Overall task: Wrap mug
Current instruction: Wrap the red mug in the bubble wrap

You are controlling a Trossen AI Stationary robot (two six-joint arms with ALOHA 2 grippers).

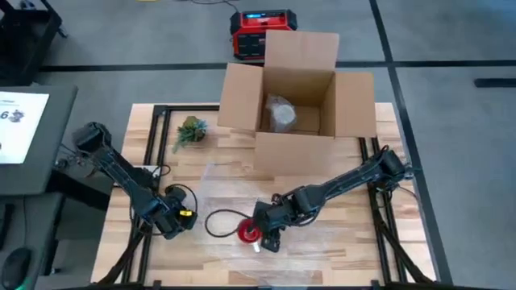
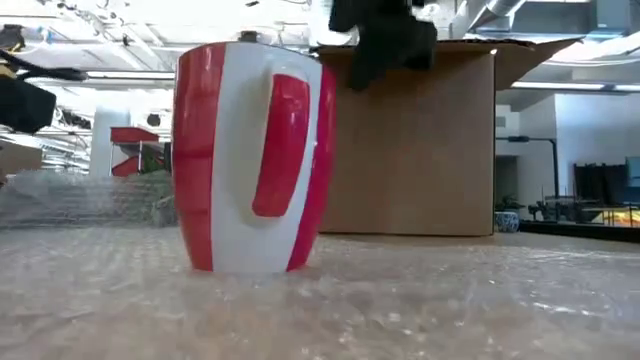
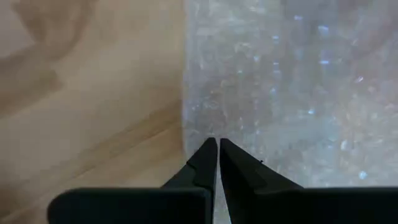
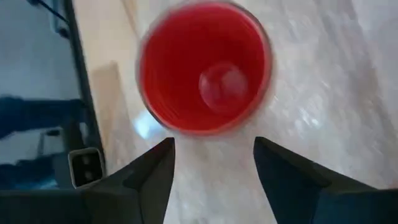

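Red mug (image 2: 250,158) with white band and red handle, upright, mouth up and empty, standing on clear bubble wrap (image 2: 420,300) spread flat before the open cardboard box (image 1: 298,97).

A "6" shows on the white sheet (image 1: 20,121).

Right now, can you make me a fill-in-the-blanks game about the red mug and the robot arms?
1. The red and white mug stands upright on a sheet of ____ wrap.
2. The right gripper's fingers are ____, just above the mug.
3. The left gripper's fingers are ____ at the wrap's edge.
4. Behind the mug sits an open ____ box.

Missing words: bubble; open; shut; cardboard
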